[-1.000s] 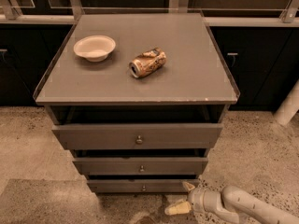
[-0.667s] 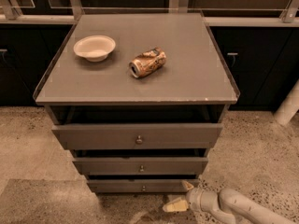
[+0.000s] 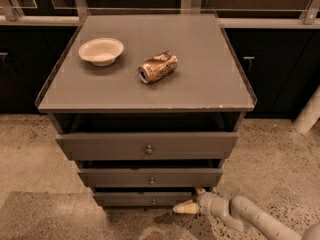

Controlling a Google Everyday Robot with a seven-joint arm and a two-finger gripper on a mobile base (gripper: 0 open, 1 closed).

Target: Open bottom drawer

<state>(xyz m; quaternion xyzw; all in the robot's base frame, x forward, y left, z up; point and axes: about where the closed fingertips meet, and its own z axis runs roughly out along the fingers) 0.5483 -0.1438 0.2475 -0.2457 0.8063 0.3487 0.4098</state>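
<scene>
The bottom drawer is the slimmest grey front, lowest of three under the grey cabinet top, with a tiny round metal knob at its centre. It sits recessed behind the two drawers above. My gripper comes in from the lower right on a pale arm and is just off the right end of the bottom drawer front, low near the floor. One cream finger points left in front of the drawer's right part; the other is up by the drawer's right corner.
The top drawer and middle drawer stick out further than the bottom one. A cream bowl and a crushed can lie on the cabinet top. Speckled floor surrounds; dark cabinets stand behind.
The gripper has shifted slightly left along the bottom drawer's right end. The drawers have not moved.
</scene>
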